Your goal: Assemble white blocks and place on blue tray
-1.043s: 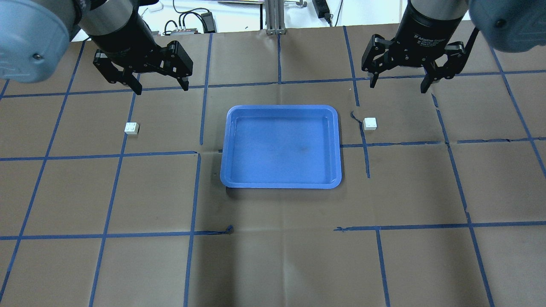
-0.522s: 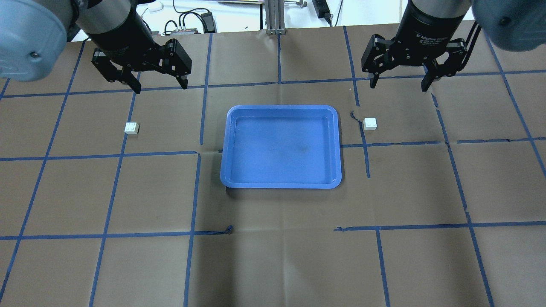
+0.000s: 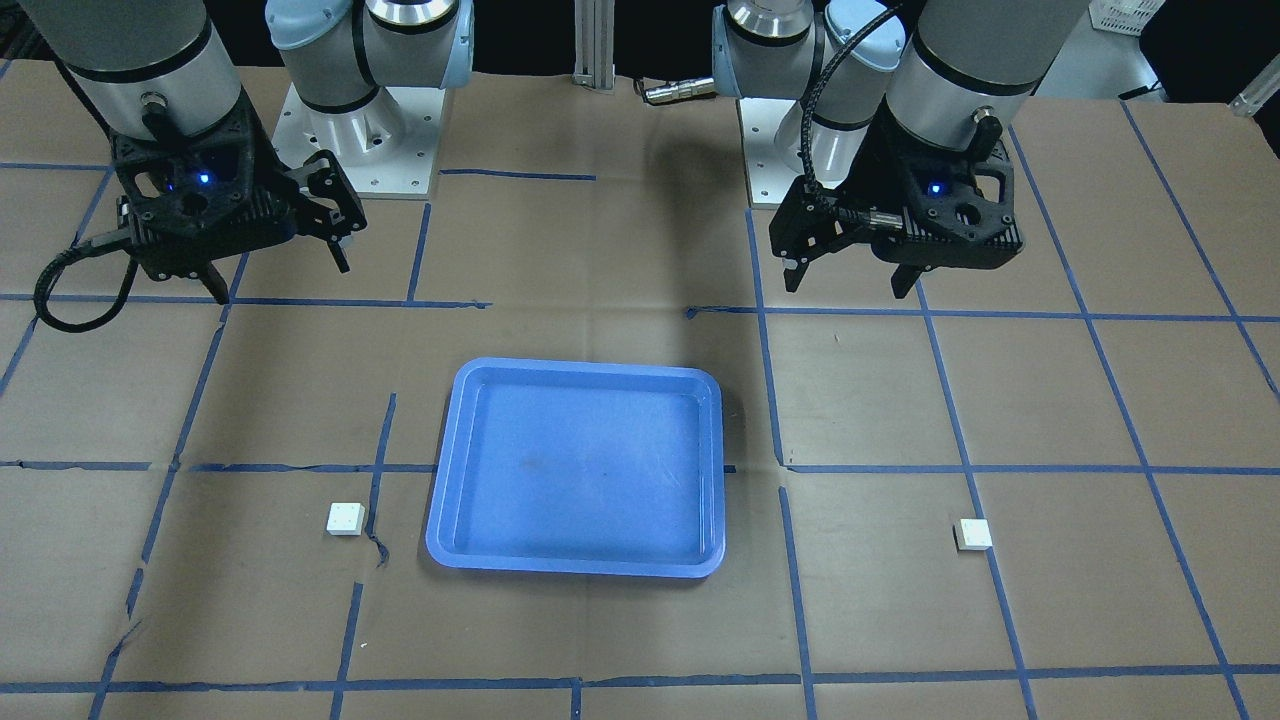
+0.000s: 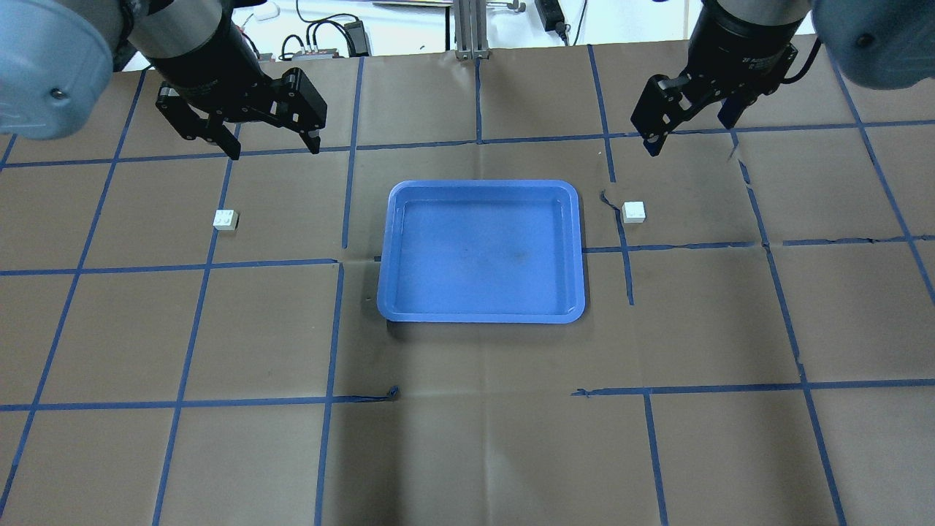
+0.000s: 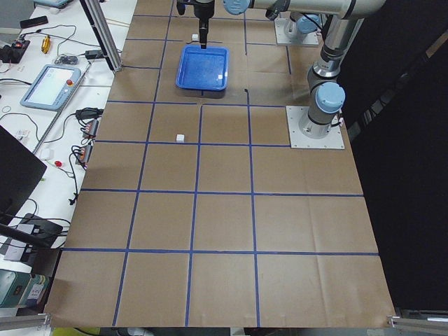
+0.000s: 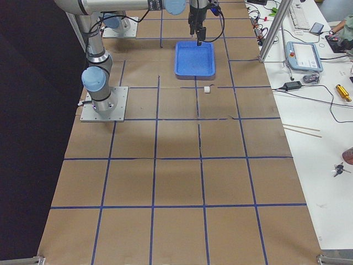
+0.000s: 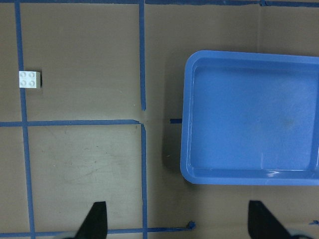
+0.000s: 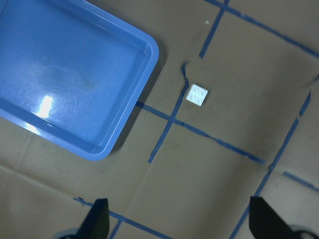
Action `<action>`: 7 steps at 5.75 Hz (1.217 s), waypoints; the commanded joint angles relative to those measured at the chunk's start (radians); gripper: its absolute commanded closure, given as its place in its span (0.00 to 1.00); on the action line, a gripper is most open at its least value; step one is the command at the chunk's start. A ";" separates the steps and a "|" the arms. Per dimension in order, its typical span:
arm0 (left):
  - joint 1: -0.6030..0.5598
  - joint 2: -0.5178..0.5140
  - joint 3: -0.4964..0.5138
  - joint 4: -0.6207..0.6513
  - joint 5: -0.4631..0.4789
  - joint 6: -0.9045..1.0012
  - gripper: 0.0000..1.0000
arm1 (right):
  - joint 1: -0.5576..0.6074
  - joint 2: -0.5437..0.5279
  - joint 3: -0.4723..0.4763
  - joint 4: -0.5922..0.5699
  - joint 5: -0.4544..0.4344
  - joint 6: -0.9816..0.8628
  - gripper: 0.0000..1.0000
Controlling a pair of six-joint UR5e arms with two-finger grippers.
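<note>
Both arms hang above the table, which is covered in brown paper and marked into squares with blue tape.

The left gripper is spread wide and holds nothing. In its wrist view the two fingers stand far apart at the lower edge. The first white block lies studs up on the paper, ahead of this gripper and outward of its outer finger, well apart from it and touching a tape line. The blue tray lies ahead of the same gripper on its inner side, flat on the table.

The right gripper is likewise parted and holds nothing. It is turned about its own axis, so the tape lines run diagonally through its wrist view. The second white block lies studs up ahead of this gripper, roughly in line with the gap between its fingers and just beside a tape crossing. The tray sits ahead and to that gripper's inner side.

In the front-facing view the tray lies between the two blocks. All three rest farther from the robot's base than either gripper. The blocks are separate, and neither is on the tray.
</note>
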 commanded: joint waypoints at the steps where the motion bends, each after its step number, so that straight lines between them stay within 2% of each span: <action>1: 0.018 0.003 -0.010 0.000 -0.001 0.100 0.01 | -0.048 0.029 0.003 -0.098 0.007 -0.556 0.00; 3: 0.085 0.017 -0.023 0.000 -0.008 0.348 0.02 | -0.151 0.069 -0.001 -0.107 0.052 -1.064 0.00; 4: 0.110 0.019 -0.024 -0.002 -0.004 0.466 0.02 | -0.174 0.087 0.000 -0.110 0.108 -1.207 0.00; 5: 0.124 0.019 -0.027 -0.005 0.001 0.660 0.02 | -0.182 0.106 0.002 -0.107 0.125 -1.262 0.00; 6: 0.181 0.011 -0.030 -0.011 -0.002 0.845 0.02 | -0.182 0.136 0.003 -0.108 0.191 -1.278 0.00; 7: 0.243 0.008 -0.039 -0.012 0.002 0.992 0.01 | -0.189 0.170 0.003 -0.111 0.220 -1.363 0.00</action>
